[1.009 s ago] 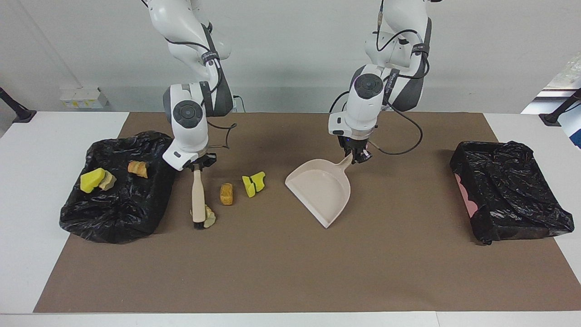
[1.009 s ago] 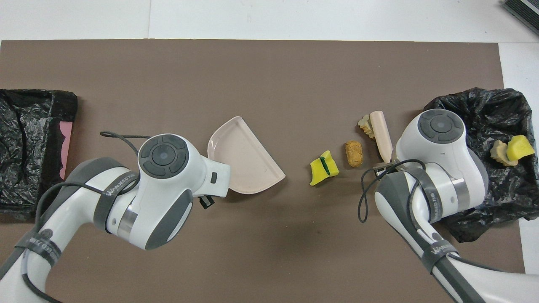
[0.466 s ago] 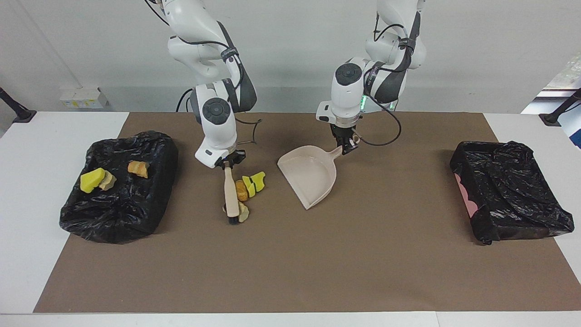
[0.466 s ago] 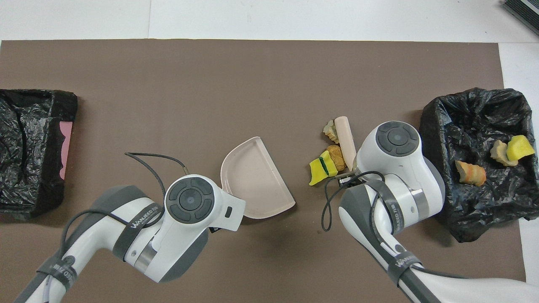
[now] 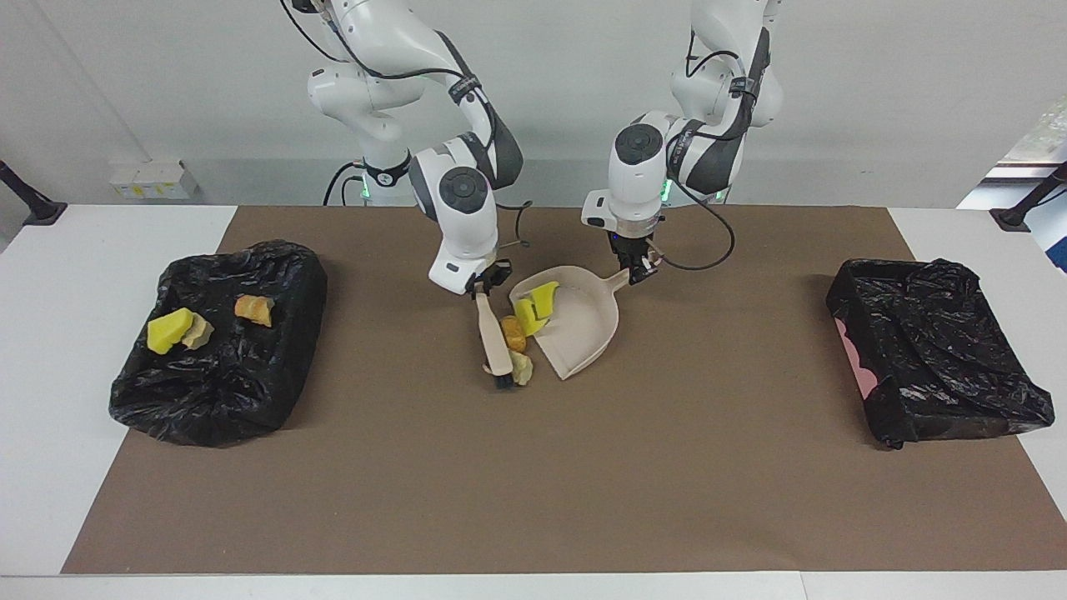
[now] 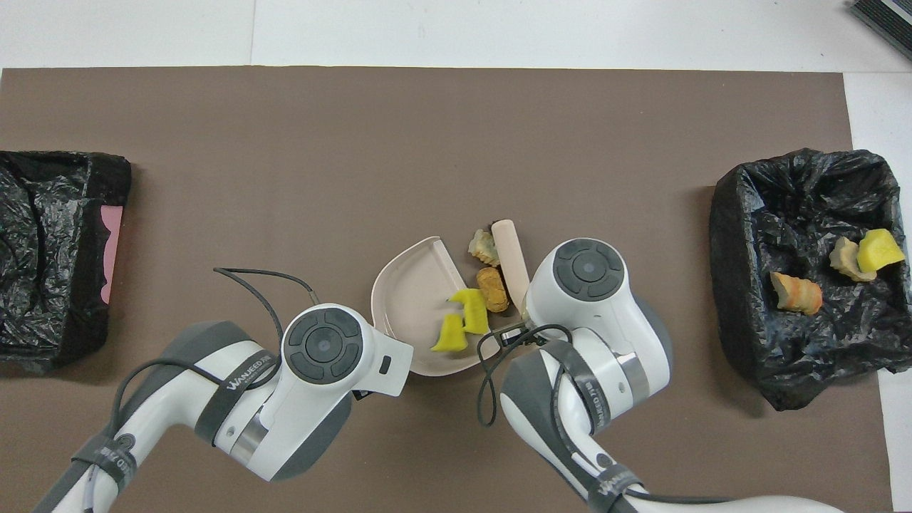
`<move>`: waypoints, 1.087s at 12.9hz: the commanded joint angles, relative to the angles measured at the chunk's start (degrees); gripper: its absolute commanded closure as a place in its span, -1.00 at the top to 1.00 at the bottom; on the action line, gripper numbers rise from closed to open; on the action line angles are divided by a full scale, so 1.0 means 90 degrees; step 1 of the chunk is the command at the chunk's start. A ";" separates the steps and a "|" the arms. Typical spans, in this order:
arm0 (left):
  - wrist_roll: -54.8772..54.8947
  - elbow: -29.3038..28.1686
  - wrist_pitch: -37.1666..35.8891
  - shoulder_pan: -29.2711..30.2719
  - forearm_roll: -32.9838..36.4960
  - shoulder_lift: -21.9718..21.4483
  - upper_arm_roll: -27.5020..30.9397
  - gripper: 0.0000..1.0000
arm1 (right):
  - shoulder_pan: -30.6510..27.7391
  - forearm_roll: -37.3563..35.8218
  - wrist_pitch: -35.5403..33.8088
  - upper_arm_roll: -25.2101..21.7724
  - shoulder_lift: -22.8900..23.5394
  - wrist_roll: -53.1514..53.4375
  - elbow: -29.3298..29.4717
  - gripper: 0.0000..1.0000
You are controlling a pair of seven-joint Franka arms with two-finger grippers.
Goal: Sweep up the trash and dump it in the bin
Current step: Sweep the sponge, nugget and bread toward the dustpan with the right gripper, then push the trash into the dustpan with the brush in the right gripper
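Observation:
My right gripper [image 5: 481, 287] is shut on the beige brush [image 5: 493, 337], whose bristles rest on the brown mat. My left gripper [image 5: 638, 271] is shut on the handle of the beige dustpan [image 5: 583, 329], which lies flat with its mouth toward the brush. A bright yellow piece of trash [image 5: 538, 304] lies just inside the pan's mouth [image 6: 463, 320]. An orange-brown chunk [image 5: 513, 332] and a pale beige chunk [image 5: 523, 367] sit between brush and pan lip. In the overhead view both wrists hide the grippers.
A black-lined bin [image 5: 250, 400] at the right arm's end holds a yellow chunk [image 5: 169, 327], a beige chunk [image 5: 198, 331] and an orange one [image 5: 252, 309]. A second black-lined bin [image 5: 959, 400] stands at the left arm's end. White table borders the mat.
The right arm has swept the brush and three chunks toward the left arm's end, up to the dustpan. The left arm brought the pan closer to meet them; the yellow chunk now lies in it.

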 commanded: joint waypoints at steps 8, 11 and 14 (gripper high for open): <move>0.0670 -0.0104 0.0565 0.0381 0.0133 0.0104 0.0089 -1.00 | 0.0116 0.0839 -0.1239 -0.0013 0.0125 0.0002 0.1212 -1.00; 0.1189 0.0071 0.0693 0.0693 0.0133 0.0231 0.0089 -1.00 | -0.0099 0.0292 -0.1854 -0.0014 0.0086 0.0031 0.1514 -1.00; 0.2300 0.0237 0.0586 0.1346 0.0133 -0.0099 0.0089 -1.00 | -0.0002 0.0203 -0.1904 0.0016 -0.0021 0.0711 0.1389 -1.00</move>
